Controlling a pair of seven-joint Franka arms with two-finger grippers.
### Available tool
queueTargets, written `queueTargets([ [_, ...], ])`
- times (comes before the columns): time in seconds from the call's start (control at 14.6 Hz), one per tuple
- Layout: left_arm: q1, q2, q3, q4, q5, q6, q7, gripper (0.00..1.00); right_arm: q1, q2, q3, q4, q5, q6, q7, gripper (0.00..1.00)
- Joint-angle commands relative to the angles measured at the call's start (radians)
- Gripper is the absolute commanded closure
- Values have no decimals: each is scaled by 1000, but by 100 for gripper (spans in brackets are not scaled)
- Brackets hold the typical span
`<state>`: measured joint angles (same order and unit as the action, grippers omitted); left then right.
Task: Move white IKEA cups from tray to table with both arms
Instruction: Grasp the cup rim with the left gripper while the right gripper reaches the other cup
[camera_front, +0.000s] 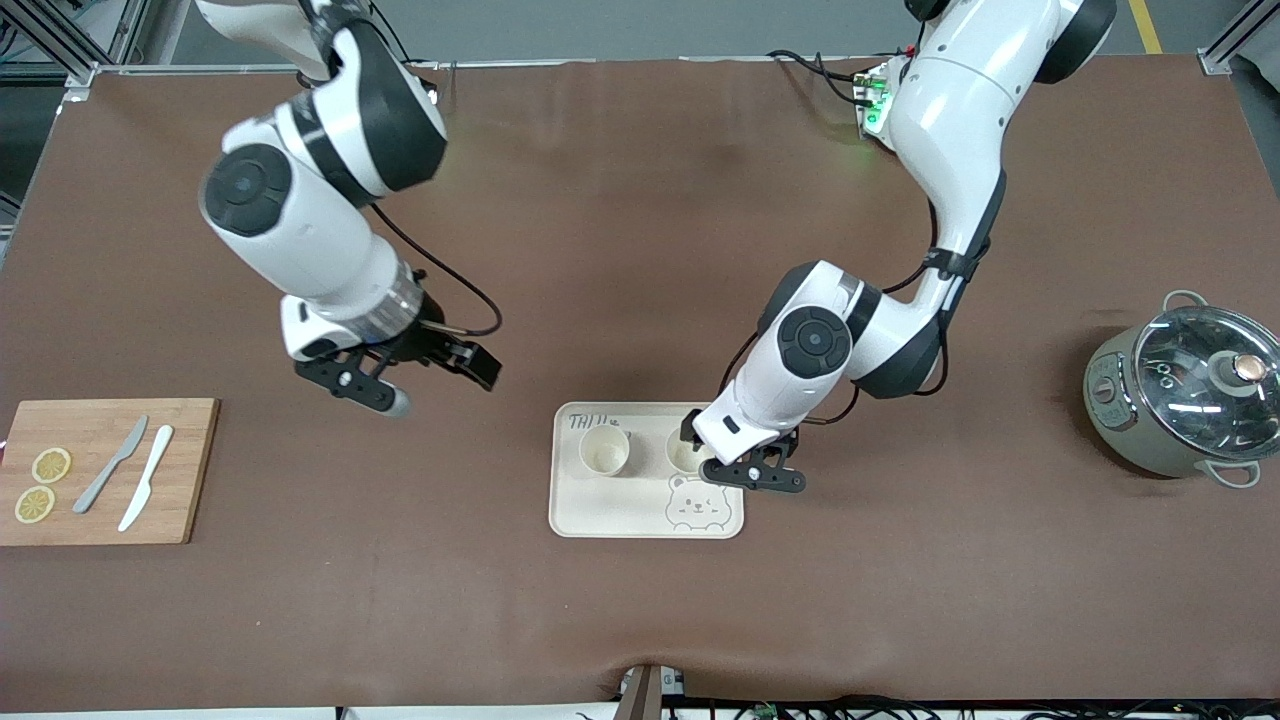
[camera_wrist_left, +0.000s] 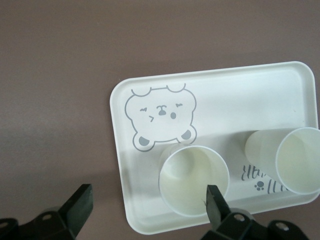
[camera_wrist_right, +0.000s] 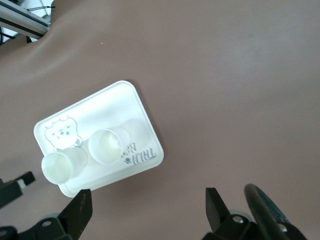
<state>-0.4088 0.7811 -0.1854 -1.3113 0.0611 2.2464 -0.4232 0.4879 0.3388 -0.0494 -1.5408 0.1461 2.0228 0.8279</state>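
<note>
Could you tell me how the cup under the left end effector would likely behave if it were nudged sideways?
The cup is small, thin-walled and empty, so probably light and easily shoved. It stands upright on the smooth bear tray, so it may slide rather than tip. The other cup stands close beside it and could get bumped.

One white cup (camera_front: 686, 453) was largely hidden in the front view by the left gripper (camera_front: 722, 452) above it. The second cup (camera_wrist_left: 291, 159) was cut off by the left wrist view's edge. The grey-green pot (camera_front: 1185, 392) was clipped at the front view's edge.
</note>
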Motion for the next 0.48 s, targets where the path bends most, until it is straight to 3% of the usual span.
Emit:
queueTargets([
  [0.0, -10, 46, 7, 14, 43, 67, -19, 0, 47, 81, -12, 24, -5, 98, 66, 0],
  [0.41, -22, 69, 6, 3, 98, 90, -68, 0, 84, 253, -13, 120, -34, 195, 152, 0],
])
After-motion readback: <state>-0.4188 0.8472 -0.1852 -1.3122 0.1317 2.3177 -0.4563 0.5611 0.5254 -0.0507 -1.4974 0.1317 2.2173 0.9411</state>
